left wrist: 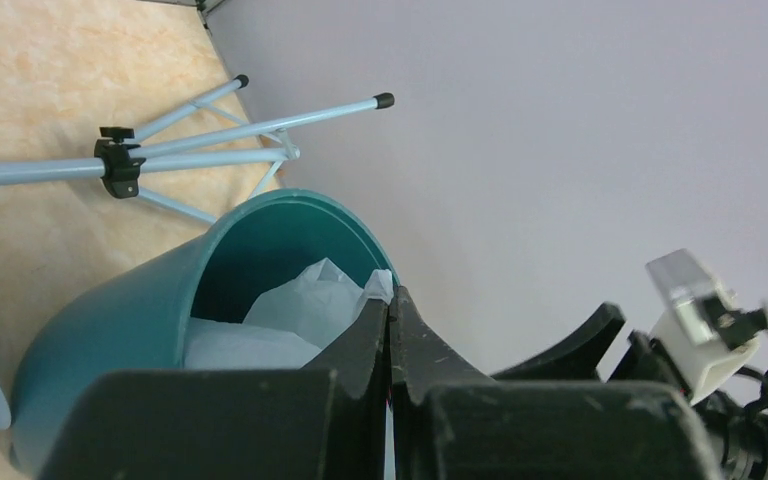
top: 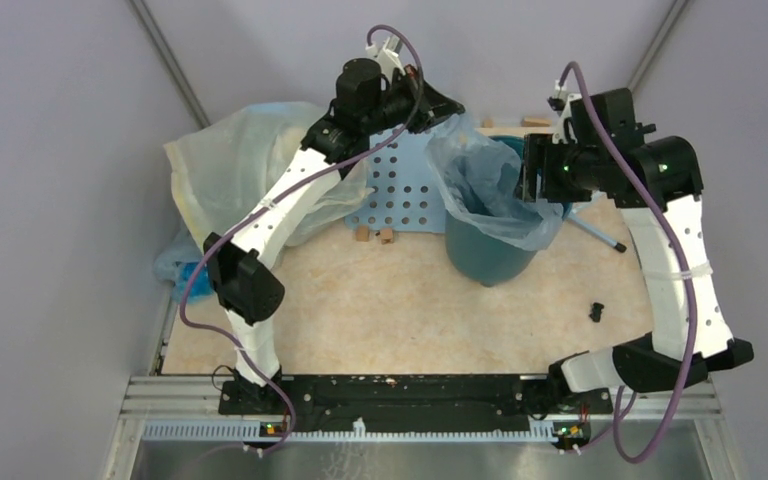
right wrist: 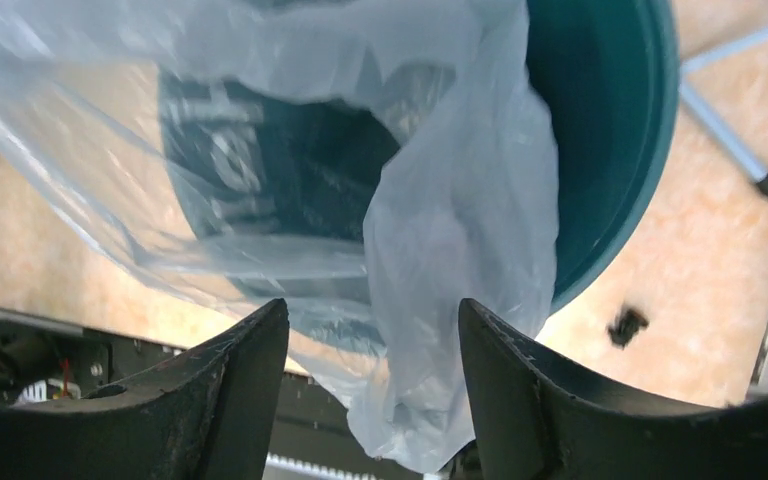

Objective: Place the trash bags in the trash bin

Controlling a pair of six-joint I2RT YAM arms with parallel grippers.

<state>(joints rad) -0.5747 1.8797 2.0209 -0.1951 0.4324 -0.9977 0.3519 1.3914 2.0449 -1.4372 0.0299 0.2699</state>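
Observation:
The dark teal trash bin point(top: 490, 255) stands right of the table's middle. The pale blue trash bag point(top: 485, 180) is draped in its mouth and over its rim. My left gripper point(top: 450, 105) is above the bin's far left rim, shut on a pinch of the bag's edge point(left wrist: 380, 285); the bin point(left wrist: 120, 330) lies below it. My right gripper point(top: 532, 170) is at the bin's right rim, jaws open, with a fold of the bag point(right wrist: 460, 250) hanging between the fingertips point(right wrist: 260, 330) and not pinched. The bin's inner wall point(right wrist: 610, 130) shows behind.
A large yellowish bag point(top: 235, 165) sits at the back left. A light blue perforated panel point(top: 395, 190) leans beside the bin, two small wooden blocks point(top: 375, 235) at its foot. A thin tripod point(left wrist: 160, 150) lies right of the bin. A small black piece point(top: 596, 311) lies at the right.

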